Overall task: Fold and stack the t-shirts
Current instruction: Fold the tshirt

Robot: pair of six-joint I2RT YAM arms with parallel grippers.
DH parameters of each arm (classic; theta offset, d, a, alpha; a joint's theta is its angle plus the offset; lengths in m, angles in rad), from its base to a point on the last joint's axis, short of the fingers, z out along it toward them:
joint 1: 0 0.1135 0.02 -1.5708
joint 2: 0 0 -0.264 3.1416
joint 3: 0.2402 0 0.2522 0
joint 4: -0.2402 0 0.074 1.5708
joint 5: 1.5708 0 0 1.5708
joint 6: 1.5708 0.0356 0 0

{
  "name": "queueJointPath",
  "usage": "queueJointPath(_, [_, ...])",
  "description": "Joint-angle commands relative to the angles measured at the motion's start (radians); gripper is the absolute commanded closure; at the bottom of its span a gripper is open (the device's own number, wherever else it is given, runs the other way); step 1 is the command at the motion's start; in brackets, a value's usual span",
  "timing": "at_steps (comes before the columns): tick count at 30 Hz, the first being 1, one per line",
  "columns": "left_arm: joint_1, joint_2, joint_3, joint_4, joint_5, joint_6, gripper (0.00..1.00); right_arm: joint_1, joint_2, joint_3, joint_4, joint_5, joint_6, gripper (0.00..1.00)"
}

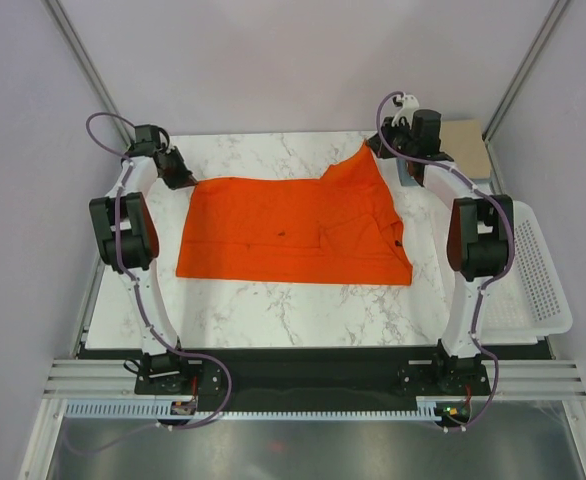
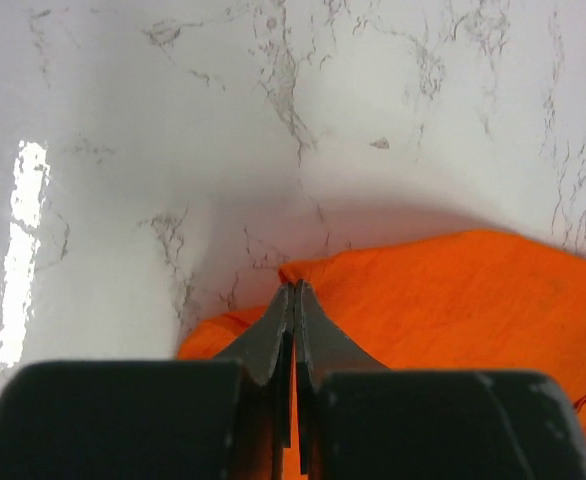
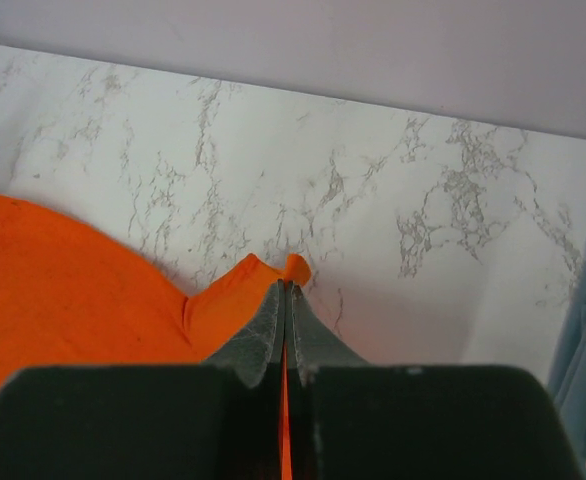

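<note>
White perforated basket (image 1: 541, 290): right edge of the marble table (image 1: 273, 300), interior partly hidden behind my right arm's elbow.

Orange t-shirt (image 1: 293, 235): spread flat mid-table, long axis running left to right, its far right corner rising to a peak toward the far edge.

Left gripper (image 2: 293, 292): at the shirt's far left corner, jaws pressed together on the orange hem.

Right gripper (image 3: 287, 288): at the peaked far right corner, jaws clamped on orange cloth.

Both my arms reach far, elbows raised, wrists turned inward.

Tan cloth (image 1: 465, 142): table's far right corner, near light blue cloth (image 3: 585, 330).
</note>
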Motion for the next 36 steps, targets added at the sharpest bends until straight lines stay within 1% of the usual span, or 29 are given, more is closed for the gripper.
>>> queueJointPath(1, [0.002, -0.099, -0.055, 0.008, -0.030, 0.028, 0.98, -0.004, -0.115, -0.089, 0.057, -0.005, -0.021, 1.00])
queueJointPath(6, [0.002, -0.157, -0.127, 0.008, -0.051, 0.028, 0.98, -0.004, -0.198, -0.207, 0.059, -0.013, -0.022, 1.00])
queueJointPath(10, [0.002, -0.203, -0.173, 0.008, -0.069, 0.019, 0.98, -0.002, -0.279, -0.310, 0.059, 0.018, -0.041, 1.00])
queueJointPath(13, [0.004, -0.238, -0.228, 0.007, -0.085, 0.012, 0.98, -0.004, -0.336, -0.355, 0.019, 0.041, -0.054, 1.00])
queueJointPath(15, [0.004, -0.258, -0.259, 0.007, -0.096, 0.008, 0.98, -0.004, -0.371, -0.370, -0.038, 0.043, -0.051, 1.00])
queueJointPath(18, [0.004, -0.290, -0.312, 0.007, -0.103, 0.008, 0.98, -0.002, -0.440, -0.439, -0.064, 0.067, -0.041, 1.00])
queueJointPath(19, [0.004, -0.303, -0.332, 0.005, -0.108, 0.008, 0.98, -0.002, -0.460, -0.482, -0.064, 0.099, -0.039, 1.00])
queueJointPath(22, [0.005, -0.320, -0.358, 0.007, -0.129, 0.009, 0.98, -0.002, -0.518, -0.531, -0.111, 0.142, -0.038, 1.00])
queueJointPath(24, [0.005, -0.333, -0.368, 0.007, -0.135, 0.011, 0.98, -0.002, -0.551, -0.548, -0.180, 0.187, -0.030, 1.00])
queueJointPath(26, [0.005, -0.353, -0.387, 0.003, -0.157, 0.003, 0.98, -0.002, -0.568, -0.567, -0.251, 0.190, -0.019, 1.00])
queueJointPath(29, [0.007, -0.373, -0.414, 0.007, -0.197, -0.011, 0.98, -0.002, -0.597, -0.597, -0.309, 0.193, 0.005, 1.00])
queueJointPath(32, [0.014, -0.386, -0.427, 0.005, -0.209, -0.008, 0.98, -0.002, -0.635, -0.643, -0.352, 0.233, 0.033, 1.00])
queueJointPath(36, [0.013, -0.381, -0.443, 0.005, -0.194, -0.006, 0.98, -0.001, -0.678, -0.731, -0.352, 0.245, 0.067, 1.00])
